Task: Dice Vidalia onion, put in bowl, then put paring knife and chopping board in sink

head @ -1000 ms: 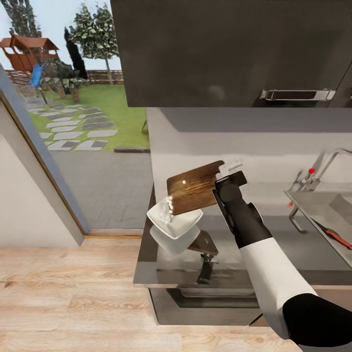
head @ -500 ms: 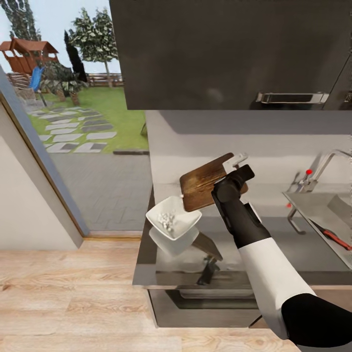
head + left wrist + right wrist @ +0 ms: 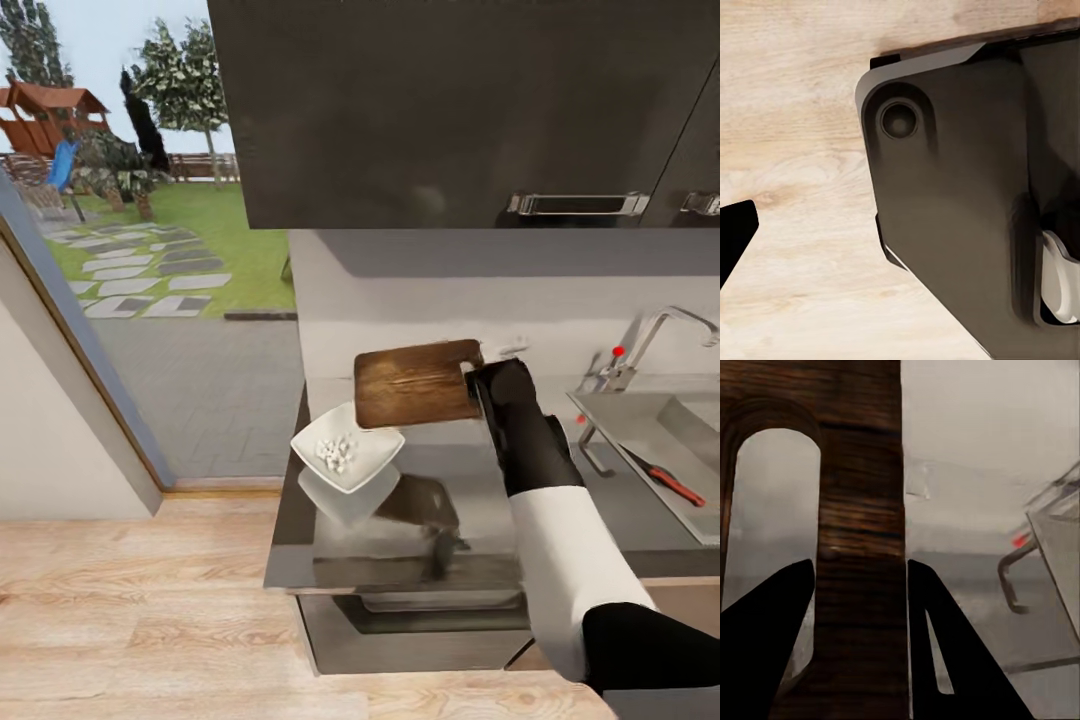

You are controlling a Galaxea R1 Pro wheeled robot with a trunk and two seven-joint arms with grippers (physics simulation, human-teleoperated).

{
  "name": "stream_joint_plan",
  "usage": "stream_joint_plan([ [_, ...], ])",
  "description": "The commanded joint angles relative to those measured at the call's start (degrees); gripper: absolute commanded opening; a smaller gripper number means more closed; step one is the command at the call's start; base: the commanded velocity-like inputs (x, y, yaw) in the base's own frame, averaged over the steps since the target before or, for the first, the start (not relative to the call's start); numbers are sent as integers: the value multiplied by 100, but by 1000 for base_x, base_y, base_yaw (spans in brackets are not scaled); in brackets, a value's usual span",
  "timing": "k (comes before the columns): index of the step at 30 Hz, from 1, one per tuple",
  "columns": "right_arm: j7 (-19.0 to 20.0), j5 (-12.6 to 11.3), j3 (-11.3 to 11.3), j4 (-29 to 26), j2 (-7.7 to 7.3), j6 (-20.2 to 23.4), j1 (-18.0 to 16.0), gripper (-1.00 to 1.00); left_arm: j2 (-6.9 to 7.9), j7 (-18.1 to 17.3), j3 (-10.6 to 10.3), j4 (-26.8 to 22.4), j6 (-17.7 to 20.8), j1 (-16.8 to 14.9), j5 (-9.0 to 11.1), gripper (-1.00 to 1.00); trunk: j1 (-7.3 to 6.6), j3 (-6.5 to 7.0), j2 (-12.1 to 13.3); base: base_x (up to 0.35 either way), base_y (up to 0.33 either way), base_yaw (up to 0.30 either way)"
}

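Your right hand (image 3: 859, 607) is clenched on the chopping board (image 3: 417, 383) at its handle end, fingers either side of the wood beside the slot hole. The board is held up off the tabletop (image 3: 470, 480), roughly level, just beyond the bowl (image 3: 347, 458). The bowl sits near the tabletop's left edge w/ the diced onion (image 3: 336, 451) already inside. The paring knife (image 3: 662, 477) already lies in the sink (image 3: 650, 440), off to the right. Left hand: can't tell its state, since the left wrist cam gives dark robot bodywork over wood floor.

What's left, by my read, is carrying the board over to the sink. Risks:
- Grip is at one end only, so the board may pivot or slip if you swing fast.
- The tap (image 3: 640, 345) stands right by the basin; come in too high or too far back & you'll clip it.
- Drop the board low early & it could knock the bowl.
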Motion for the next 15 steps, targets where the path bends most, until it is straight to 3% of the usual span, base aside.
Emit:
stream_joint_plan([
  [1, 201, -23, -234, -8, -36, 14, -5, -100, -6, 6, -48, 27, -42, -10, 42, 100, 3, -11, -12, 0, 0, -3],
  [3, 805, -65, -661, -51, -182, 4, -5, -100, -8, 6, -48, 28, -42, -11, 42, 100, 3, -11, -12, 0, 0, -1],
  [5, 1162, -76, -800, -72, -259, -2, -5, -100, -14, 12, -48, 29, -42, -10, 42, 100, 3, -11, -12, 0, -137, 0],
  [12, 1321, -80, -872, -83, -296, -397, -5, -100, 7, 14, -26, 42, -42, -10, 63, 100, 3, -11, -12, 0, -300, 0],
  [15, 1300, -76, -968, -32, -294, -1062, -5, -100, 27, 27, -21, 37, -50, -11, 74, 100, 3, -11, -12, 0, -324, 0],
])
